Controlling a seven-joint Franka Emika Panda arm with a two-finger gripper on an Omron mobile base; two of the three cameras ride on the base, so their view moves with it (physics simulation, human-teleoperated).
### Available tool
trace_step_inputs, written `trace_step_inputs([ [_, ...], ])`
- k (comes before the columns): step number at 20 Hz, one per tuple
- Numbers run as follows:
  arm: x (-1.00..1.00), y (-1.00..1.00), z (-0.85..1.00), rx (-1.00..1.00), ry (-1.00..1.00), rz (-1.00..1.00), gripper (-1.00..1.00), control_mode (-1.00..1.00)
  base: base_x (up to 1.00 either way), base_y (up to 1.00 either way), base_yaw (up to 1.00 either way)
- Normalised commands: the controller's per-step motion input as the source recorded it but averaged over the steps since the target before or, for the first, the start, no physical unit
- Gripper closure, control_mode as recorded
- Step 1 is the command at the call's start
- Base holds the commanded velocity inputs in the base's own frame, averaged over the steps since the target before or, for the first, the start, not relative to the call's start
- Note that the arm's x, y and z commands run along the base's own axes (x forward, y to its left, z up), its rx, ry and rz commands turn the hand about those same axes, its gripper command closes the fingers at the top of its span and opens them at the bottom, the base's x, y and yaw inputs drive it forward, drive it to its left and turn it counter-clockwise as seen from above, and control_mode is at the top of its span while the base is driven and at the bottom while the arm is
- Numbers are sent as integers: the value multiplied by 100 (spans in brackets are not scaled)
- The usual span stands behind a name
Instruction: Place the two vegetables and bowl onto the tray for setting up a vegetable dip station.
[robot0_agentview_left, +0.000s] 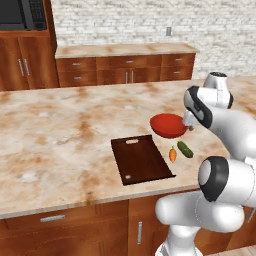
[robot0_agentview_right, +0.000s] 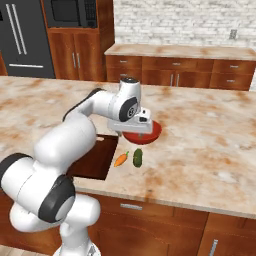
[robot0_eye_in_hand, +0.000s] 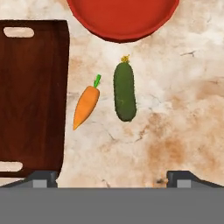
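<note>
The carrot (robot0_eye_in_hand: 86, 105) and the dark green cucumber (robot0_eye_in_hand: 124, 91) lie side by side on the marble counter, just right of the dark brown tray (robot0_eye_in_hand: 30, 96). Beyond them stands the red bowl (robot0_eye_in_hand: 122, 17). My gripper (robot0_eye_in_hand: 113, 177) hangs above the vegetables, open, with nothing between its fingers. From the left base view the tray (robot0_agentview_left: 142, 160) is bare, the carrot (robot0_agentview_left: 173, 154) and cucumber (robot0_agentview_left: 185, 149) lie to its right, and the bowl (robot0_agentview_left: 169, 125) stands behind them. The right base view shows the gripper (robot0_agentview_right: 134, 134) in front of the bowl (robot0_agentview_right: 150, 132), above carrot (robot0_agentview_right: 121, 159) and cucumber (robot0_agentview_right: 138, 156).
The island counter (robot0_agentview_left: 60, 135) stretches wide to the left of the tray, and its front edge runs just below the tray. Wooden cabinets (robot0_agentview_left: 125, 67) line the back wall, well away. My own arm (robot0_agentview_right: 70, 140) covers part of the tray (robot0_agentview_right: 95, 160).
</note>
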Motion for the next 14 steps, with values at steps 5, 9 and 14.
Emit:
trace_step_inputs([
  [5, 28, -17, -68, 0, 0, 0, -100, -100, 0, 0, 0],
  [9, 24, -14, -77, 0, 0, 0, -100, -100, 0, 0, 0],
  [14, 26, -8, -66, 0, 2, 0, -100, -100, 0, 0, 0],
])
